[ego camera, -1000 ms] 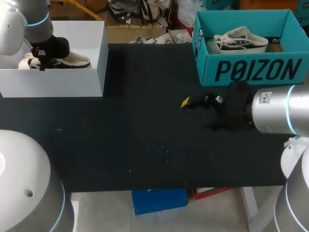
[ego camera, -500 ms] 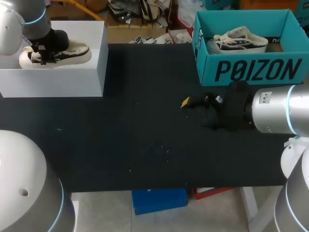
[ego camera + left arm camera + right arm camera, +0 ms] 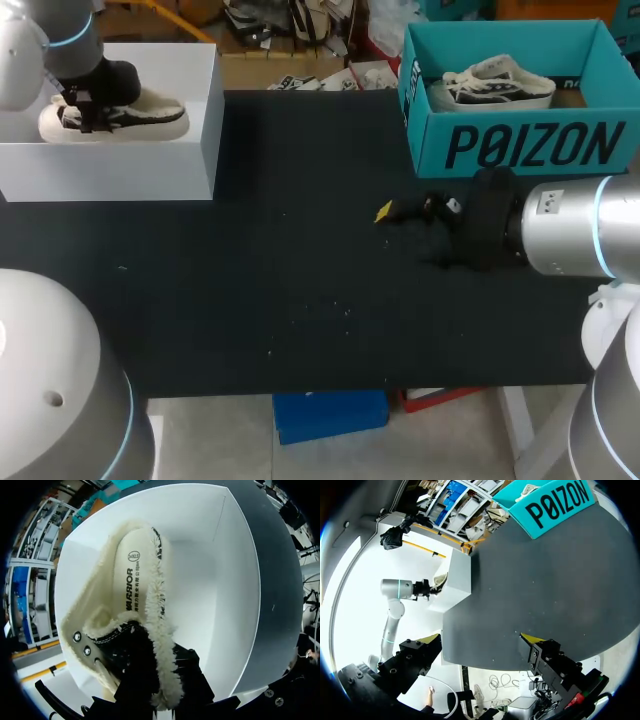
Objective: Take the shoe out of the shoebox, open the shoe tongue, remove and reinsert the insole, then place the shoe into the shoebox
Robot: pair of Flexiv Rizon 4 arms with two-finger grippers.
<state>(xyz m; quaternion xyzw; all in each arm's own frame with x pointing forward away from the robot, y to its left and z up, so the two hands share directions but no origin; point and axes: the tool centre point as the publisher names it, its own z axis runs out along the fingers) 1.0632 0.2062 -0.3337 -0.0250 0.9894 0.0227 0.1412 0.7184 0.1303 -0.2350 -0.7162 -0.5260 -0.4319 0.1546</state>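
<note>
A cream shoe (image 3: 125,113) with fleece lining and black trim hangs in the open white shoebox (image 3: 150,170) at the table's far left. My left gripper (image 3: 86,108) is shut on its collar. In the left wrist view the black fingers (image 3: 187,672) pinch the fleecy edge of the shoe (image 3: 132,590), and the insole shows ahead of them inside the white box (image 3: 235,605). My right gripper (image 3: 392,211) hovers open above the black table, in front of the teal box. Its yellow tips stand wide apart in the right wrist view (image 3: 481,640), with nothing between them.
A teal shoebox (image 3: 530,145) at the far right holds a second cream shoe (image 3: 497,82). The black tabletop (image 3: 300,280) lies between the two boxes. From the right wrist I see the white box (image 3: 459,580) and the teal box (image 3: 555,502).
My left gripper has lifted the shoe higher in the white box, so more of it shows above the front wall. The right arm has not moved.
</note>
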